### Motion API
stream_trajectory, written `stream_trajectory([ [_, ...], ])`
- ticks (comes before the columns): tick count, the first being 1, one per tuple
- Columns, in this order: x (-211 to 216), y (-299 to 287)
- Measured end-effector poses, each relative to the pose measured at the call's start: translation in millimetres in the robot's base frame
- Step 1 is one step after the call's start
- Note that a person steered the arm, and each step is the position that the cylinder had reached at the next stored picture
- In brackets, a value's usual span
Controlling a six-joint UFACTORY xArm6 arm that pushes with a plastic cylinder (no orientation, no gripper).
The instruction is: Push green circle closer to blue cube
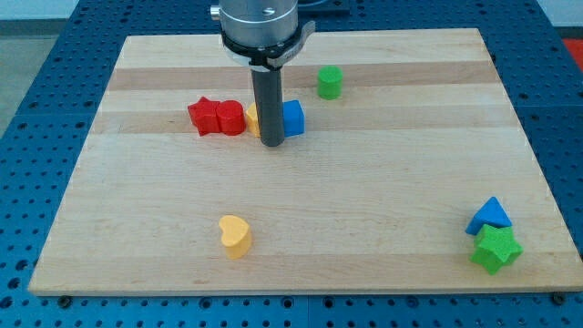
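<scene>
The green circle [330, 82] stands near the view's top, right of centre. The blue cube [292, 118] lies below and left of it, a short gap apart. My tip [271, 143] is at the lower left edge of the blue cube, in front of a yellow block [254, 117] that the rod mostly hides. The tip is well below and left of the green circle, not touching it.
A red star [204, 117] and a red block [230, 118] sit in a row left of the yellow block. A yellow heart [235, 236] lies at the view's bottom centre. A blue triangle [490, 217] and green star [496, 248] sit at the bottom right corner.
</scene>
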State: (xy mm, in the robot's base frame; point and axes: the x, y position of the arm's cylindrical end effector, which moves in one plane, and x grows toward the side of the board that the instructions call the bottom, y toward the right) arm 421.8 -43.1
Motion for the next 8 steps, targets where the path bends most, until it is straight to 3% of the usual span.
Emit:
stream_trajectory([
  [1,6.8,0.5],
  [3,30.1,87.7],
  [4,-3.7,122.4],
  [6,-124.2,167.9],
  [7,-176.3,149.5],
  [8,-175.9,113.8],
])
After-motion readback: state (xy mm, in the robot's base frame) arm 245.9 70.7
